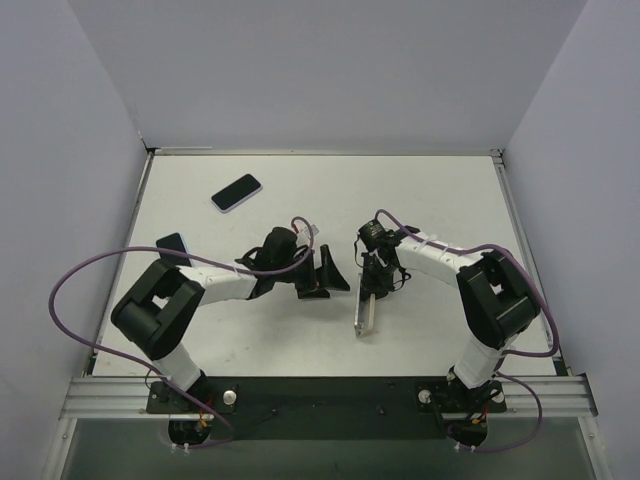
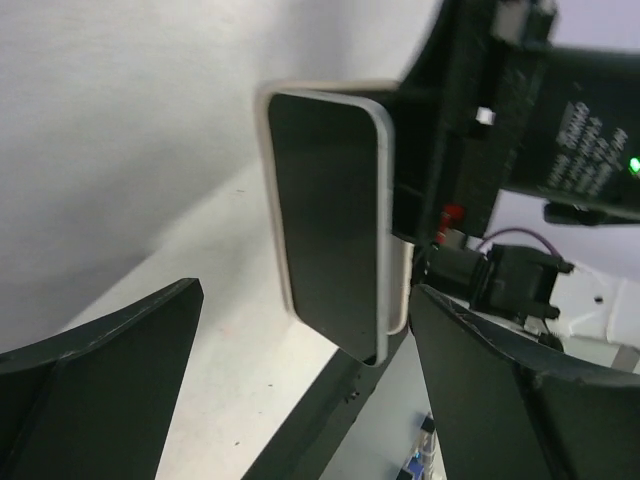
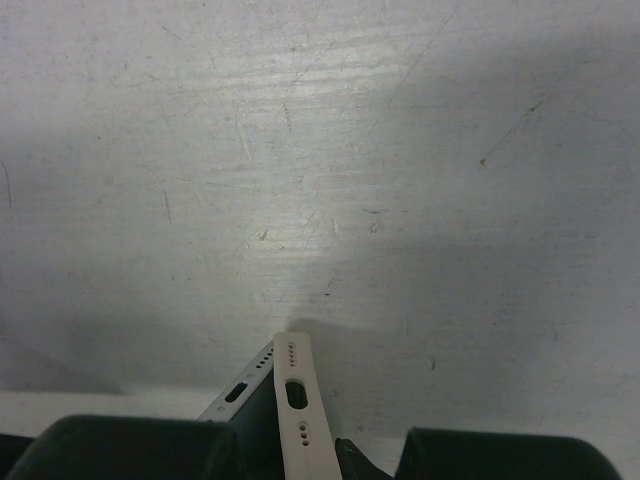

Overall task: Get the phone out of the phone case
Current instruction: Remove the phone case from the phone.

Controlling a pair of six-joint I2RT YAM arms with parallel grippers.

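Phone and case are held together on edge over the white table, just below centre in the overhead view. Whether the far end rests on the table I can't tell.

Both arms reach toward that spot, one from each side. The right claw is pressed together on the phone, case and all, gripping its upper end. The left claw is spread wide just beside it. Its fingers frame the dark screen without touching it.

In the right wrist view, the pale case looks parted from the phone's bottom edge, with a narrow wedge of gap between them.

I'd say the step in hand is the peel. The left claw should close on one layer only, either the free case lip or the phone's bare edge. The pull should run steadily away from the right claw's pinch. A grab across both layers would likely press the case back on.
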